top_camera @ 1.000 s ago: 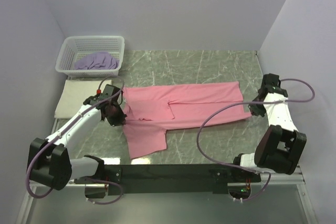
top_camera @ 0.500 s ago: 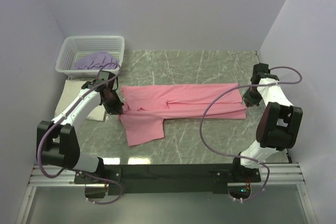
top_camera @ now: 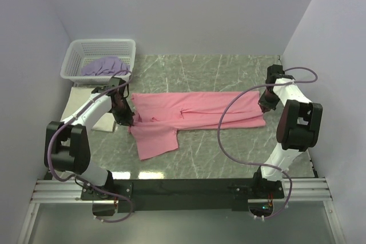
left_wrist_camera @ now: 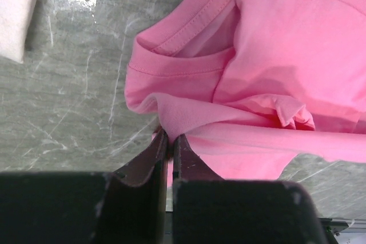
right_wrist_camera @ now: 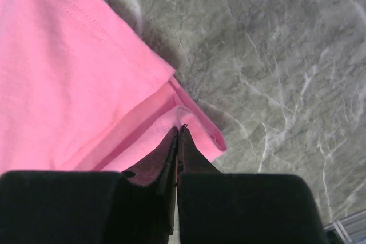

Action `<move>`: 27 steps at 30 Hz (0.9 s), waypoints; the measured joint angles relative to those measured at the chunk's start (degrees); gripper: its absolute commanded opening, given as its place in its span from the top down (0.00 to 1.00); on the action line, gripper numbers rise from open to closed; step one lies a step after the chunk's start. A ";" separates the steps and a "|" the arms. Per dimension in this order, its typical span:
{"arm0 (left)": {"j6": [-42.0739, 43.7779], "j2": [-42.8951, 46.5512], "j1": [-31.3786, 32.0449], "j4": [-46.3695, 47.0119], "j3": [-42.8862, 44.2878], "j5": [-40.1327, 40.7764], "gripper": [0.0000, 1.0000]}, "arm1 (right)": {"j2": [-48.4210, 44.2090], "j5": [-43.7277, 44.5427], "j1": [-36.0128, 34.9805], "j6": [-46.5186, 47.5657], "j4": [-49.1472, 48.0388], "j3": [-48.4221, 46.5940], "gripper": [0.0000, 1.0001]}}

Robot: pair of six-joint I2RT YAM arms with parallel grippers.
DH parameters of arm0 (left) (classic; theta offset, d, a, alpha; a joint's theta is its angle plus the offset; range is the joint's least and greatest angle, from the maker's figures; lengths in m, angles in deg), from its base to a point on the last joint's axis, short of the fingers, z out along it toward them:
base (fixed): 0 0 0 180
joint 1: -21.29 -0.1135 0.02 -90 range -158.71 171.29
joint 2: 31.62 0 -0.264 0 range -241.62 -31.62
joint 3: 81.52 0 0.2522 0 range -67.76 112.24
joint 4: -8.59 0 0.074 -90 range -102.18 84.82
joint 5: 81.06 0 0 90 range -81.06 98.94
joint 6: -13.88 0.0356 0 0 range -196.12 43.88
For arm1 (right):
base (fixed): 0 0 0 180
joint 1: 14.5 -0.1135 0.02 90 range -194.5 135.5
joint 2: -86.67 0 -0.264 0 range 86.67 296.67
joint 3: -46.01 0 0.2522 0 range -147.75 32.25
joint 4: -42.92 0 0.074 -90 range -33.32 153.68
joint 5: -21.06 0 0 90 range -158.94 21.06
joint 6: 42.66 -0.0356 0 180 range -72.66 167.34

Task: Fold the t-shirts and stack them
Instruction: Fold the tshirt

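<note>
A pink t-shirt lies as a long folded band across the middle of the marble table, with one sleeve flap sticking out toward the near side. My left gripper is shut on a bunched fold of pink fabric at the shirt's collar end. At the shirt's right end, my right gripper is shut on the doubled hem corner. A folded cream t-shirt lies left of the pink one. The lavender t-shirt sits crumpled in the basket.
A white lattice basket stands in the far left corner. White walls close in the table on the left, back and right. The cream t-shirt's edge shows just beyond my left gripper. The black base rail runs along the near edge.
Both grippers have moved away from the near edge, still holding the pink t-shirt. The right one has drawn inward to the left. The shirt now lies narrower and straighter.
</note>
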 measured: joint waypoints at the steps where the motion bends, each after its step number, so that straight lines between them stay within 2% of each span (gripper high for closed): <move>1: 0.00 -0.28 -0.13 0.17 0.00 0.02 0.99 | 0.31 0.07 0.00 0.00 0.00 0.00 0.98; 8: 0.79 -2.73 -0.44 0.76 0.00 0.00 0.98 | 1.84 0.17 0.00 -0.04 -0.15 -0.28 0.90; 9: 0.92 -3.02 -0.44 0.90 0.02 0.00 0.92 | 2.27 0.15 0.00 -0.09 -0.37 -0.31 0.88; 10: 0.98 -3.21 -0.44 1.03 0.02 0.00 0.89 | 2.60 0.15 0.00 -0.13 -0.48 -0.31 0.78; 14: 1.31 -3.43 -0.52 0.92 0.85 0.31 0.69 | 3.45 0.17 0.02 -0.57 -0.92 -0.31 0.66; 15: 1.33 -3.41 -0.57 0.72 1.46 0.63 0.57 | 3.41 0.17 0.02 -0.70 -1.05 -0.33 0.64; 17: 1.51 -3.26 -0.68 0.52 2.97 1.11 0.46 | 3.21 0.13 0.02 -0.92 -1.22 -0.52 0.59; 18: 1.53 -2.93 -0.70 0.57 3.76 1.27 0.31 | 2.99 0.07 0.00 -0.92 -1.33 -0.52 0.57; 21: 1.60 -0.31 -0.76 0.66 5.14 1.62 0.09 | 1.01 -0.57 -0.33 -0.92 -1.75 -0.52 0.51; 24: 1.46 3.74 -0.76 0.59 5.29 1.75 0.07 | -3.78 -2.60 -1.75 -0.57 -3.48 0.22 0.49; 27: 1.20 8.55 -0.76 1.77 3.06 1.62 0.06 | -10.38 -5.73 -6.03 0.24 -6.25 2.86 0.49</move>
